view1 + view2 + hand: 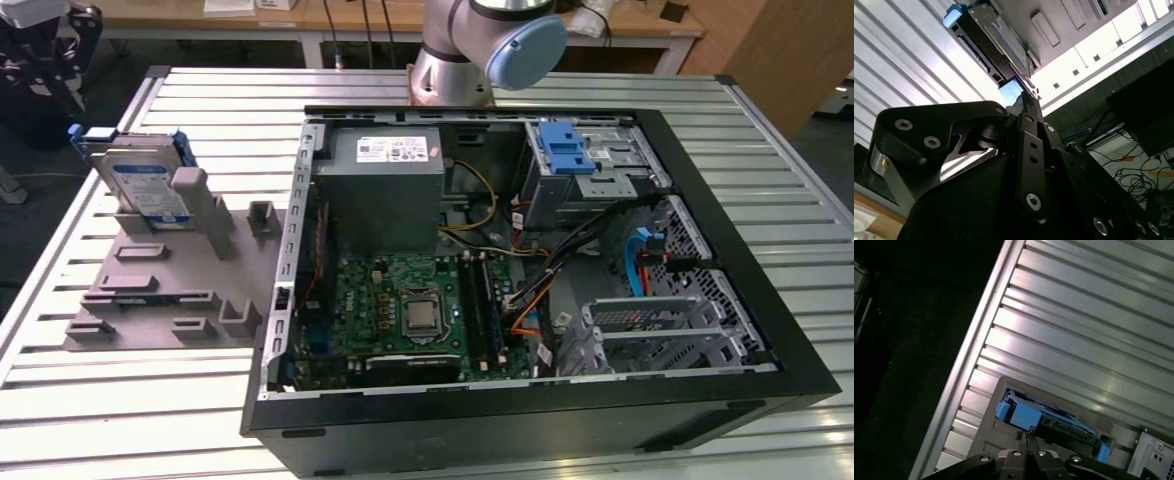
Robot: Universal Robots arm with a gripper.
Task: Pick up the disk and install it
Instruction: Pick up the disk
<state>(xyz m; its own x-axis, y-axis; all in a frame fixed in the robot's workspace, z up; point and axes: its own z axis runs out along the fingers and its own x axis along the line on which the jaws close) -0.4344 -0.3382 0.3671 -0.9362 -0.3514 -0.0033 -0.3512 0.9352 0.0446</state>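
Disk [144, 180]: stands on edge in the grey holder [174, 290], near the bench [134, 400] corner at the exterior view's far left. I judge it is slotted upright so that its upper edge is free for a grip. It is not lifted.

My gripper [1024, 436]: jaws clenched tip to tip on nothing. In the first wrist view they aim at the disk's blue-railed end, near it but apart.

Open computer case [534, 425]: lies mid-bench, side panel off for access. Its drive cage [577, 150] with the blue latch sits toward the far edge.
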